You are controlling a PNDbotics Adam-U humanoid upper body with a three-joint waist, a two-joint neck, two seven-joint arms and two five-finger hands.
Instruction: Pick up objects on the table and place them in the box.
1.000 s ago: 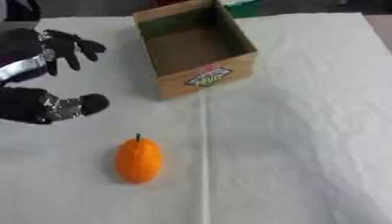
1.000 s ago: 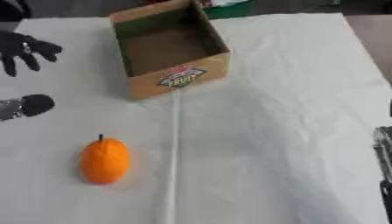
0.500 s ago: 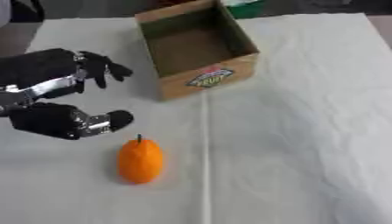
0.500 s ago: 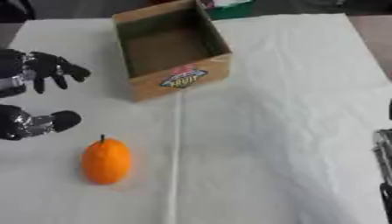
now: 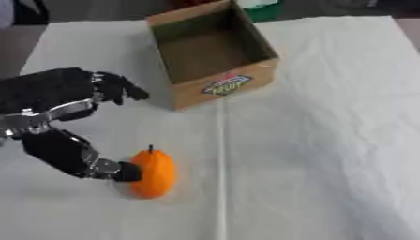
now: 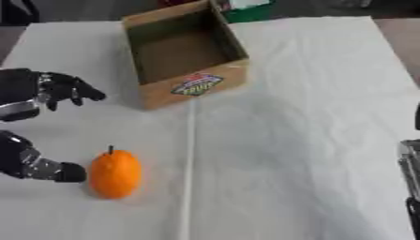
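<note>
We are seeing the orange (image 5: 153, 174) lying near the box (image 5: 215, 52), stem pointing toward it. Left hand (image 5: 70, 123) is spreading released fingers, thumb just left of the orange.

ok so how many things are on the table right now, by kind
orange fruit: 1
cardboard box: 1, open and empty
robot hands over the cloth: 2, part of the right one at the right edge and the left hand, its thumb tip at the fruit's left side
total: 4
</note>
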